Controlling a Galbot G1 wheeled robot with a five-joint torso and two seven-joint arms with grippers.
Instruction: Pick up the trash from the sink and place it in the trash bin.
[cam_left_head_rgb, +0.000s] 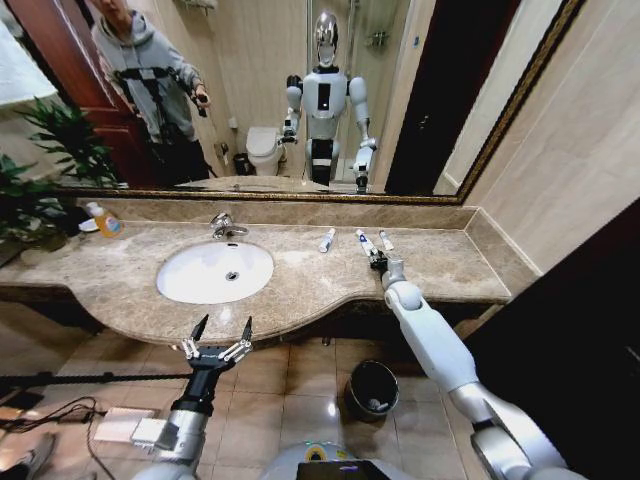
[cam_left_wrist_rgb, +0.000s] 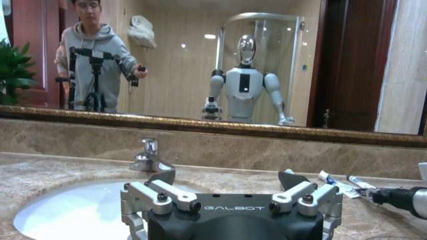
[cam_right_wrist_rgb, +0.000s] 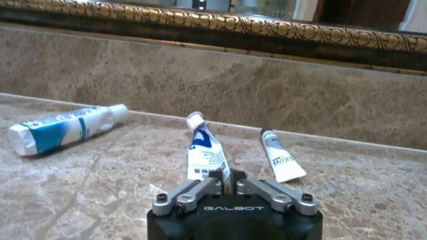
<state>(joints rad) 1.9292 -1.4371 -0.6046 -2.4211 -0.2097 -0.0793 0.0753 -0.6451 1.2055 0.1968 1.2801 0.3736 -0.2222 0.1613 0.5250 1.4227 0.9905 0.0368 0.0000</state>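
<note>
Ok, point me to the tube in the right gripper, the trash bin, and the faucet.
Tube in the right gripper (cam_right_wrist_rgb: 203, 155): right wrist view, on its printed body above the gripper.
Trash bin (cam_left_head_rgb: 352, 377): head view, on its dark rim.
Faucet (cam_left_wrist_rgb: 148, 156): left wrist view, on the chrome spout.

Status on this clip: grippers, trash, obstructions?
Right gripper shut on middle tube, on counter. Left gripper open, at counter's front edge. Trash bin on floor. Nothing blocking.

White-shelled arms, black "GALBOT"-marked claw (cam_right_wrist_rgb: 225, 186) bodies, silver screwed linkages
</note>
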